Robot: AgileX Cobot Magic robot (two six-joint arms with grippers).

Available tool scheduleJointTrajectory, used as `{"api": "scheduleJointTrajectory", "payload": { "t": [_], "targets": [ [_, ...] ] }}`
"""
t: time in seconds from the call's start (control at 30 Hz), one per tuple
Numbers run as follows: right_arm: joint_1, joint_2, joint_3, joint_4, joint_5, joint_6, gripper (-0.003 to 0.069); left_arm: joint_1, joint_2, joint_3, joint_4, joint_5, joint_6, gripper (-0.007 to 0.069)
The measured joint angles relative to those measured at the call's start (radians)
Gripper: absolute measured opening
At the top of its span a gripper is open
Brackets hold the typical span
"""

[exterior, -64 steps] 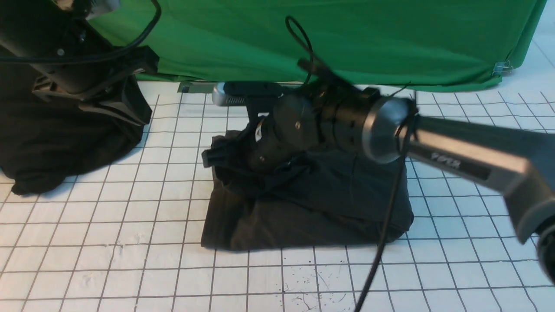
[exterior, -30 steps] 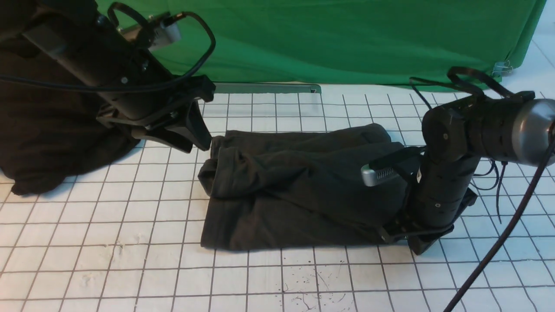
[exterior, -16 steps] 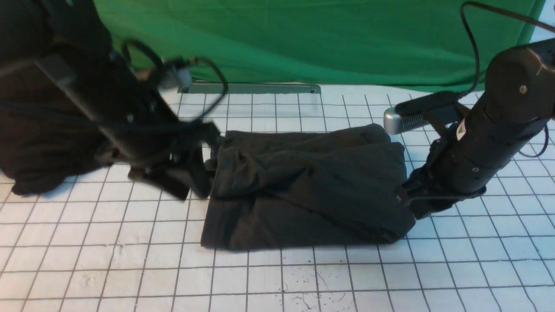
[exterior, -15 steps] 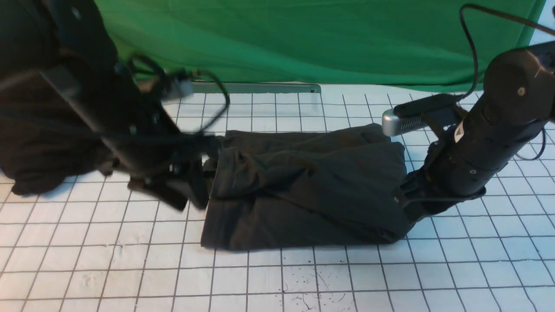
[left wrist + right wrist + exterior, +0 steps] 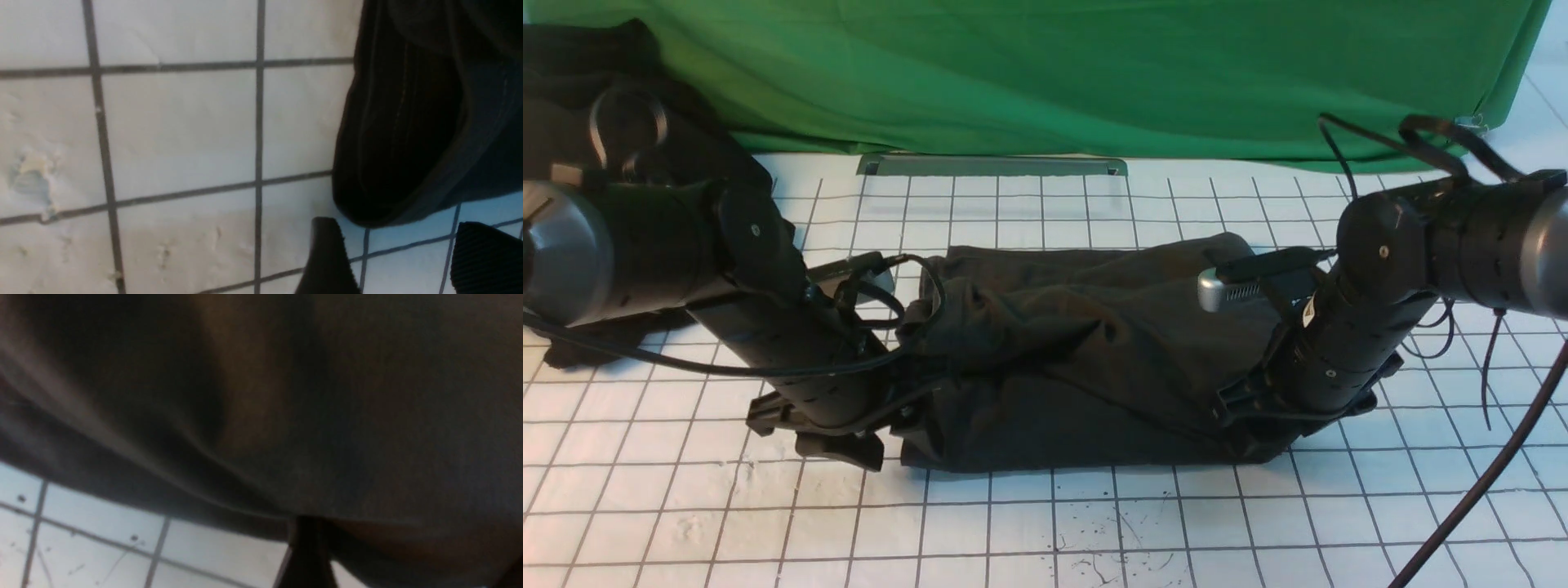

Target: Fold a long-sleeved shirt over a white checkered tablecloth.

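Observation:
The long-sleeved shirt [image 5: 1094,359] lies folded into a dark charcoal rectangle in the middle of the white checkered tablecloth [image 5: 1045,523]; its print and neck tag are hidden. My left gripper [image 5: 829,433] is down on the cloth beside the shirt's near left corner. In the left wrist view this gripper [image 5: 402,261] is open, with bare tablecloth [image 5: 171,130] between its fingers and the shirt's hem [image 5: 408,122] just beyond the tips. My right gripper [image 5: 1250,416] presses in at the near right corner. Its fingers [image 5: 306,551] stand wide apart with the shirt's fabric [image 5: 327,416] bulging between them.
A plain black garment heap [image 5: 572,57] sits at the back left behind my left arm. The green fabric sheet [image 5: 1094,73] hangs along the back, with a metal bar [image 5: 992,166] at its foot. A black cable [image 5: 1478,490] trails from the right arm.
My left arm swung down from the back left to the shirt's near left corner. My right arm dropped and pushed in at the near right corner. The shirt bulged slightly.

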Motion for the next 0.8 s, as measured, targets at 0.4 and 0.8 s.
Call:
{"api": "scheduleJointTrajectory", "payload": {
  "t": [0.4, 0.8],
  "targets": [
    [0.000, 0.014, 0.000, 0.011, -0.024, -0.027, 0.0093, 0.000, 0.030, 0.000, -0.028, -0.035, -0.001, 0.0283],
    [0.000, 0.014, -0.003, 0.003, 0.039, -0.058, 0.0095, 0.000, 0.052, 0.000, -0.044, -0.007, -0.002, 0.0008]
  ]
}}
